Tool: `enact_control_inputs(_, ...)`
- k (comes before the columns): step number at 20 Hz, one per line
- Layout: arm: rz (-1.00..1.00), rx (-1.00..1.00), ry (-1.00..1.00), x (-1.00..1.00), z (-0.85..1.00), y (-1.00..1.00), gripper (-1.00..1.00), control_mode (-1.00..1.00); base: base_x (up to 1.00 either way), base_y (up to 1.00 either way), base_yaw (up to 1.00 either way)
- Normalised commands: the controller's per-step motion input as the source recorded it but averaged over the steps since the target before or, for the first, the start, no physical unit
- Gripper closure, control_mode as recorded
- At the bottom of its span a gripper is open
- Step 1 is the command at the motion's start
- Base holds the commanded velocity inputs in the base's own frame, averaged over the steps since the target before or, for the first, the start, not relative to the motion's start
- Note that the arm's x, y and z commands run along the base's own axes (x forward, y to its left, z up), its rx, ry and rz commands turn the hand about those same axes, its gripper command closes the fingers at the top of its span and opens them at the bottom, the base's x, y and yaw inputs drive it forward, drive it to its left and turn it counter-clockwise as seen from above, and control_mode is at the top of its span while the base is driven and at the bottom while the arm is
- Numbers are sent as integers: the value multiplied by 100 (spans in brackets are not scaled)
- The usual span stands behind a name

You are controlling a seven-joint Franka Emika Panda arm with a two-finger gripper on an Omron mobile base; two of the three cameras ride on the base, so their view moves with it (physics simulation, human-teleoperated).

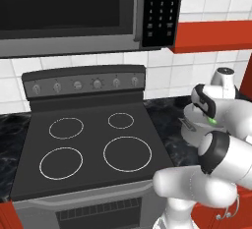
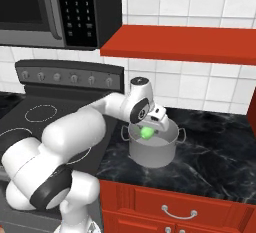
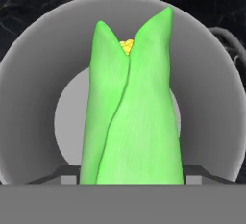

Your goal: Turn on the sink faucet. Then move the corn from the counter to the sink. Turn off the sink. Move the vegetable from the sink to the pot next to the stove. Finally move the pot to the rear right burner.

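Green-husked corn cob (image 3: 130, 107), clamped in the two-finger gripper (image 2: 148, 128), hangs over the round grey metal pot (image 2: 153, 149); released off-centre, it could catch the rim.

A black microwave (image 1: 74, 12) with a keypad (image 2: 77, 12) hangs above the range. A red shelf (image 2: 190, 44) runs along the white tiled wall (image 2: 200, 84). Below the dark marble counter (image 2: 215, 162) sit red drawers with silver handles (image 2: 179, 212).
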Motion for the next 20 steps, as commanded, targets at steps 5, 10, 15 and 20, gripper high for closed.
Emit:
enact_control_inputs(5,4,0,1,11,-18,-10,100,-100,0,0,0)
enact_control_inputs(10,4,0,3,16,-15,-7,100,-100,0,0,0)
enact_control_inputs(15,3,0,4,14,-18,0,100,-100,0,0,0)
enact_control_inputs(20,4,0,4,5,-18,-2,100,-100,0,0,0)
